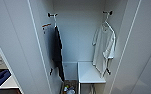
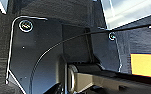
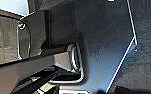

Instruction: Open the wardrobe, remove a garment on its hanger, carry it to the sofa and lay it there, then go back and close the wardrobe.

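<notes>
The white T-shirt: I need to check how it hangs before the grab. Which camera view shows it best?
The head view. The white T-shirt hangs on its hanger from the right-hand hook inside the open wardrobe, above a white shelf. Both wrist views show robot hardware and floor, with no shirt recognizable.

The tall white wardrobe (image 1: 78, 35) stands open, its middle free. A black T-shirt (image 1: 58, 51) hangs along the left wall, a white short-sleeved T-shirt (image 1: 104, 50) along the right. A white shelf (image 1: 89, 73) blocks the lower right.

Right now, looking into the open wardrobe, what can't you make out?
- White T-shirt: its hanger is mostly hidden under the cloth in the head view.
- Items on the wardrobe floor: blurred and cut off by the bottom edge.
- Black T-shirt: seen edge-on, its front is hidden.
- Gripper fingers: not discernible in either wrist view.
</notes>
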`<state>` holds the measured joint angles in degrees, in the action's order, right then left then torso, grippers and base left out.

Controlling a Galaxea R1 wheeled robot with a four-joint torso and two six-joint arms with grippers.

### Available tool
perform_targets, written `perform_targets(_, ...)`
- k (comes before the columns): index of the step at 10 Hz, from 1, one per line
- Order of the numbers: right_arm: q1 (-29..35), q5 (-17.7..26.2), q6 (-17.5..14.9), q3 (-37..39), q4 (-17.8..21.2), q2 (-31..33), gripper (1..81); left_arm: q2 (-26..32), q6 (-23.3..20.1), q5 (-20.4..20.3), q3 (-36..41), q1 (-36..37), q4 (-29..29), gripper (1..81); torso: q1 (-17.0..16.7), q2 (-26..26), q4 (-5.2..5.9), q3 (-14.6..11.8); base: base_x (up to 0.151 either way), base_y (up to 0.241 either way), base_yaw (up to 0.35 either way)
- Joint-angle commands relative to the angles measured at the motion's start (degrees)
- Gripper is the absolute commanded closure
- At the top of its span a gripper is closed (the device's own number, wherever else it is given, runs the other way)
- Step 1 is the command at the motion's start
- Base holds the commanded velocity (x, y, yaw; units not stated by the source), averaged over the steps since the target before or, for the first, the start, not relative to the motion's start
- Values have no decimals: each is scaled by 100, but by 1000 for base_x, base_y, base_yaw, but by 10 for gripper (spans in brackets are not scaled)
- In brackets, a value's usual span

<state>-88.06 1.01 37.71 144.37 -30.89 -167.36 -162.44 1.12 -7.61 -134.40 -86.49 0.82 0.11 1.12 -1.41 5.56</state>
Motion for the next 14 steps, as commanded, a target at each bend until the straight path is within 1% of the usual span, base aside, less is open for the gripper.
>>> perform_targets(1,135,127,0,37,4,-36,10,-70,-51,304,-166,154,-187,10,0,0,0,0,0,0,0)
perform_targets(5,170,127,0,-16,-75,-89,10,-70,-59,304,-174,146,-196,10,-2,2,0,0,0,0,0)
perform_targets(12,188,127,-9,2,-101,-124,10,-79,-59,304,-174,146,-196,10,-11,9,0,-2,75,0,0)
perform_targets(14,197,127,-9,2,-110,-124,10,-79,-59,304,-174,154,-196,10,-11,9,0,-2,76,-67,0)
